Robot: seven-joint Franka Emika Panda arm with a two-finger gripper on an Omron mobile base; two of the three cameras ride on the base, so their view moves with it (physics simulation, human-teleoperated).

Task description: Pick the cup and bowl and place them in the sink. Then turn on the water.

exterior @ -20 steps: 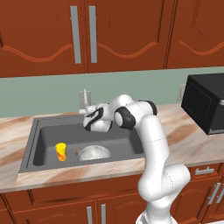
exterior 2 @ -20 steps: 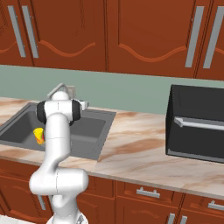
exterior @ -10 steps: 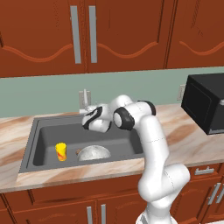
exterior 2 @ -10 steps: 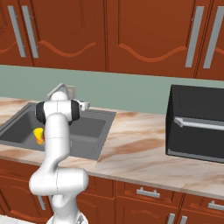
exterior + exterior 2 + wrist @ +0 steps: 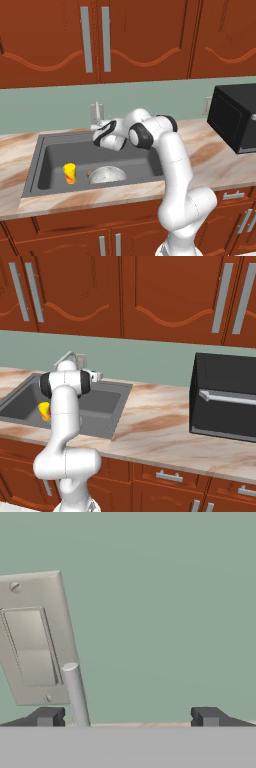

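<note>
The yellow cup (image 5: 69,173) stands upright on the left of the dark grey sink (image 5: 140,157) floor. Just right of it rests the speckled grey bowl (image 5: 107,174). The cup (image 5: 45,411) also shows past the arm in the right base view. My gripper (image 5: 96,131) hovers over the sink's back rim at the faucet, open and holding nothing. In the hand view the gripper (image 5: 126,717) faces the green wall, and a thin silver faucet rod (image 5: 76,694) rises just inside the left fingertip (image 5: 46,716). No water stream is visible.
A beige wall switch plate (image 5: 32,642) sits on the wall right behind the faucet. A black microwave (image 5: 225,398) stands on the marbled counter (image 5: 155,428) to the right. Wooden cabinets hang overhead.
The hand has edged very slightly toward the faucet and back wall. Cup and bowl lie where they were.
</note>
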